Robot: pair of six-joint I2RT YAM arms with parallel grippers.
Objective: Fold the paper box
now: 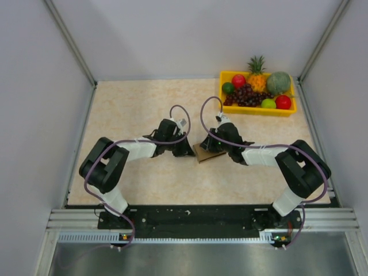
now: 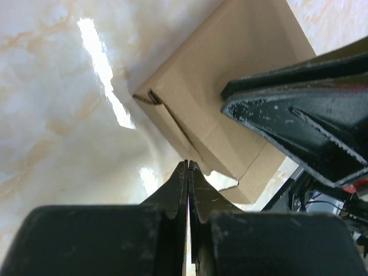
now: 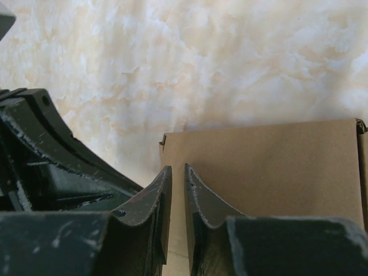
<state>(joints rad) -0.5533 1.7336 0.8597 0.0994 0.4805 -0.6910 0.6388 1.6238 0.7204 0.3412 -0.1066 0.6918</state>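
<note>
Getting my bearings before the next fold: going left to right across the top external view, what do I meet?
Left pincer → paper box → right pincer → yellow fruit tray, farther back.

Looking down from above: a beige, marbled tabletop (image 1: 132, 109) fills the middle, glossy enough to throw back a bright white streak of light (image 2: 103, 69) in the left wrist view. Pale grey walls close it in on three sides, back wall (image 1: 195, 34), left wall (image 1: 29, 126), right wall (image 1: 348, 115), with slim metal posts (image 1: 69, 40) slanting up the far corners. Along the near edge runs a ribbed aluminium rail (image 1: 75, 219), and below that a dull grey metal sheet (image 1: 195, 259)
</note>
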